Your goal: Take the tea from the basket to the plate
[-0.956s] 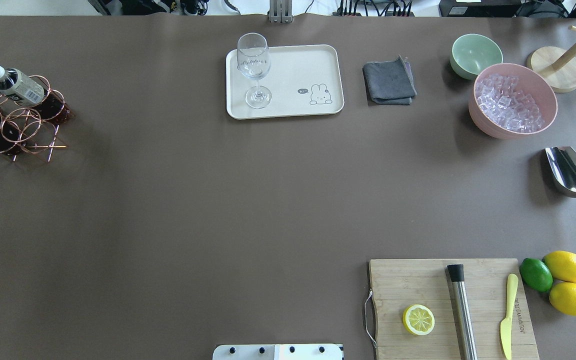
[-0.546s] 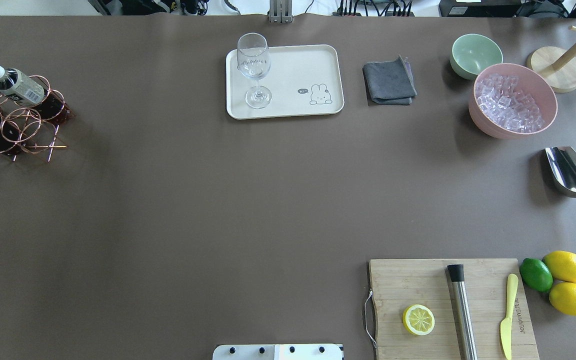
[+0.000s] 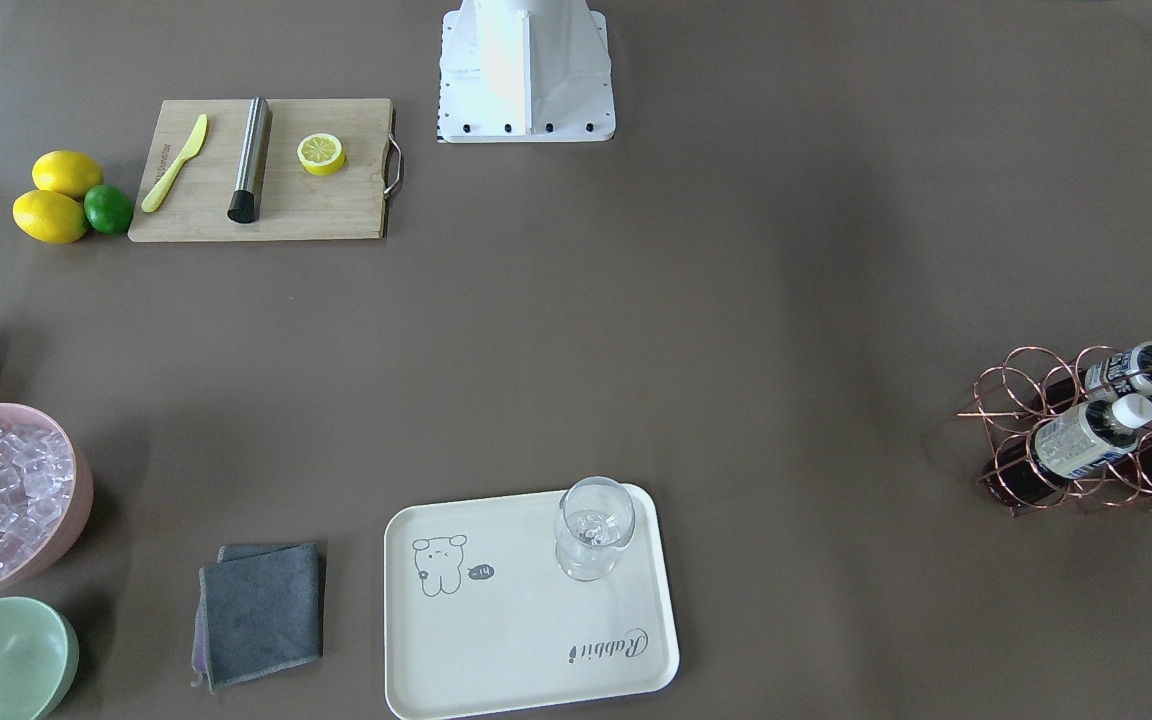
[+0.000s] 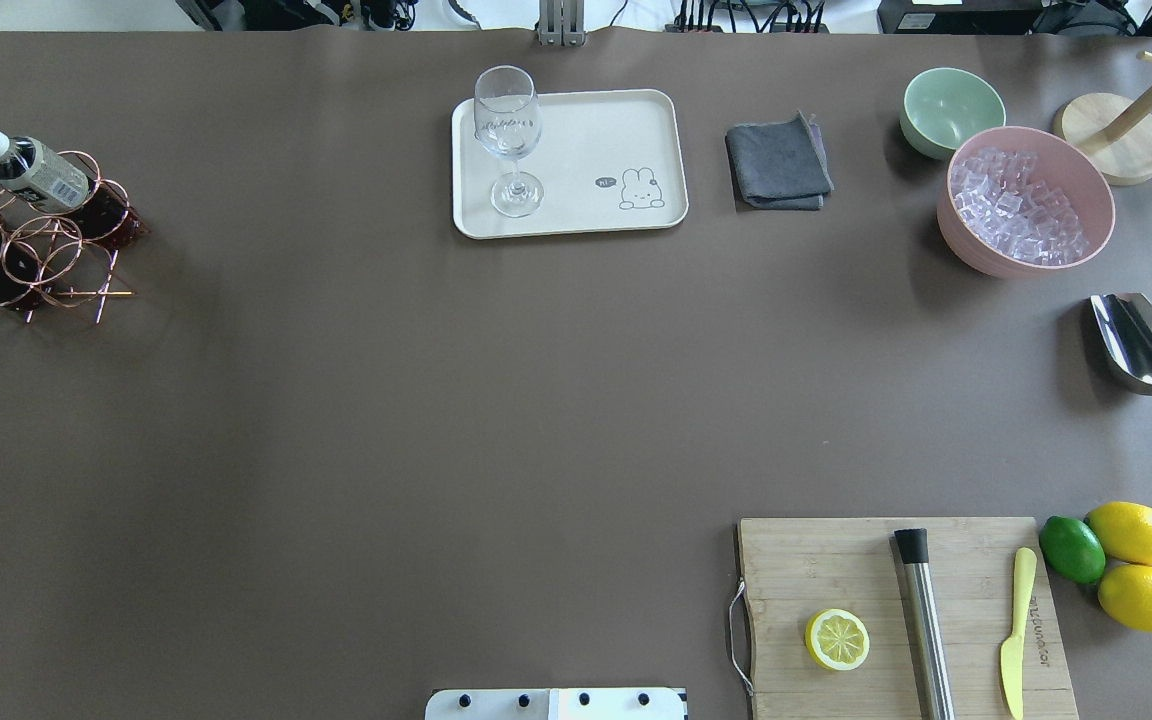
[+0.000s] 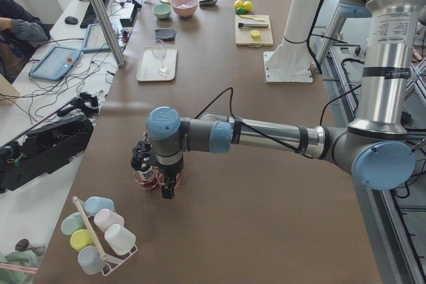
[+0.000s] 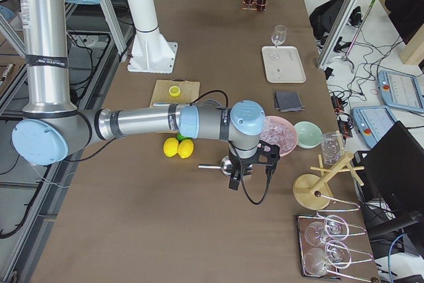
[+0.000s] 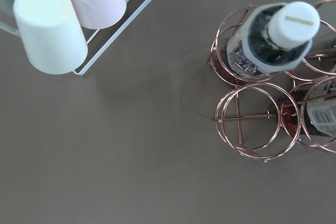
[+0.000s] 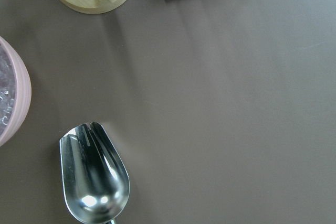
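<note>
The copper wire basket (image 4: 46,255) stands at the table's far left and holds three tea bottles; two show in the overhead view (image 4: 31,170). The left wrist view looks down on one white-capped tea bottle (image 7: 273,38) in the basket (image 7: 252,119). The cream plate (image 4: 586,130) lies at the far middle with a wine glass (image 4: 508,140) on it. My left gripper (image 5: 163,189) hangs just above the basket (image 5: 145,181); I cannot tell if it is open. My right gripper (image 6: 233,180) hangs over the metal scoop (image 8: 94,177); I cannot tell its state either.
A rack of pastel cups (image 7: 79,9) lies just beyond the basket. A grey cloth (image 4: 778,165), green bowl (image 4: 951,105) and pink bowl of ice (image 4: 946,215) sit right of the plate. A cutting board (image 4: 836,570) with half lemon, muddler and knife is near right.
</note>
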`<action>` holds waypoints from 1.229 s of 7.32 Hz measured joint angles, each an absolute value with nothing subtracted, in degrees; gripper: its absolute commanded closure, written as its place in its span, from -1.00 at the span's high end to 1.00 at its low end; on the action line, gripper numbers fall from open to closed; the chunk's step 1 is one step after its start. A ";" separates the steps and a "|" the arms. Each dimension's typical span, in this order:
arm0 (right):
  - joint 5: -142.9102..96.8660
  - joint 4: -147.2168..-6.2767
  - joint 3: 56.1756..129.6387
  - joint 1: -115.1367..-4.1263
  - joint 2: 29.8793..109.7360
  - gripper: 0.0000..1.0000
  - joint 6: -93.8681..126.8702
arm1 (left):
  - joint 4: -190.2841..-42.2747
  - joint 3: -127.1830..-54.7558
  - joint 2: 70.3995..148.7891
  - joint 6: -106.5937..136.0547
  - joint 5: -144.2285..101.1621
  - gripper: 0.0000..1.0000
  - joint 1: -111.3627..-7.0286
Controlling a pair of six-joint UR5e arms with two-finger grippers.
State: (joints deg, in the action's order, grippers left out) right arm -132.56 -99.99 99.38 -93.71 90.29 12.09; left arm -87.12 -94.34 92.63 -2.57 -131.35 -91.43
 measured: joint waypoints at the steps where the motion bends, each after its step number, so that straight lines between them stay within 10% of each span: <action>1: -131.88 -99.80 99.34 -93.21 90.23 1.00 10.53 | -86.46 -95.04 92.69 -7.94 -131.17 0.95 -91.41; 9: -131.24 -99.53 98.75 -92.81 89.71 1.00 3.16 | -85.56 -95.51 96.64 -66.27 -128.03 0.94 -92.96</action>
